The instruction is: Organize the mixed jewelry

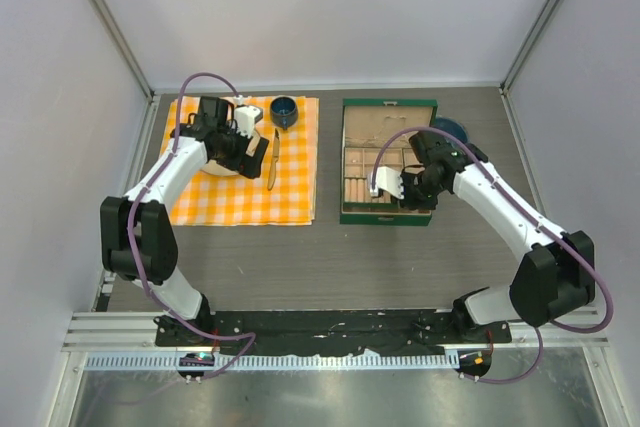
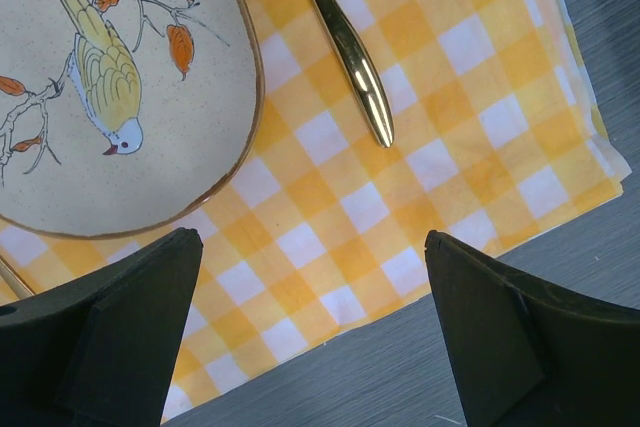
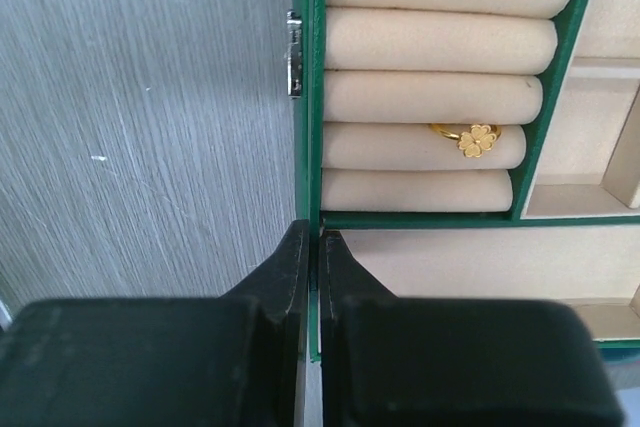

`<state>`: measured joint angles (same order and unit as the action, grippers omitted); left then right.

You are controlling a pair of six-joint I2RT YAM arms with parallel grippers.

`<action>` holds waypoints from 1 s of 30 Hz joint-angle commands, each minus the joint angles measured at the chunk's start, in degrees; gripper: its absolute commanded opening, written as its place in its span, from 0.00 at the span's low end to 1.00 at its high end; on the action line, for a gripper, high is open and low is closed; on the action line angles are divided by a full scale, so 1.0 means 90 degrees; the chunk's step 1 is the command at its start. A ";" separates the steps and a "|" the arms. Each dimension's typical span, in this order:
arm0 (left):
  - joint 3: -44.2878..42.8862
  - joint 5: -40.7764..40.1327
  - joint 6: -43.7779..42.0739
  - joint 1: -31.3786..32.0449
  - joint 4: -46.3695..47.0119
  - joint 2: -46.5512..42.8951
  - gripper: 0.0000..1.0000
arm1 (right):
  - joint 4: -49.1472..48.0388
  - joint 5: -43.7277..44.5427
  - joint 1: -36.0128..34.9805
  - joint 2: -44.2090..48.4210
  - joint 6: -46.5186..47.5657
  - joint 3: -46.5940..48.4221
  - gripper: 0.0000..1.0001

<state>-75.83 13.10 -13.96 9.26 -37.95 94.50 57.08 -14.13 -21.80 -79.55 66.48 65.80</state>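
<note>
My right tool point(image 3: 318, 247) pinched shut at green wall of jewelry box point(image 3: 308, 147); gold flower ring point(image 3: 470, 137) sits in cream rolls point(image 3: 430, 97) just ahead, slightly right. My left tool point(image 2: 310, 247) gapes wide over checked cloth point(image 2: 450, 97), well apart.

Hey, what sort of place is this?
Likely a robotics lab test cell: plain panel walls around a grey table, robot arms bolted at its edge, a staged checked cloth and jewelry box.
</note>
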 commanded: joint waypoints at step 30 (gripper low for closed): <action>-0.0188 0.0146 -0.0041 -0.0042 0.0047 0.0233 1.00 | 0.0005 -0.0832 0.0616 -0.0020 0.1452 -0.0133 0.01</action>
<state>-75.83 13.15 -13.96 9.26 -38.06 96.60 57.54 -20.08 -16.60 -84.55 79.24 64.60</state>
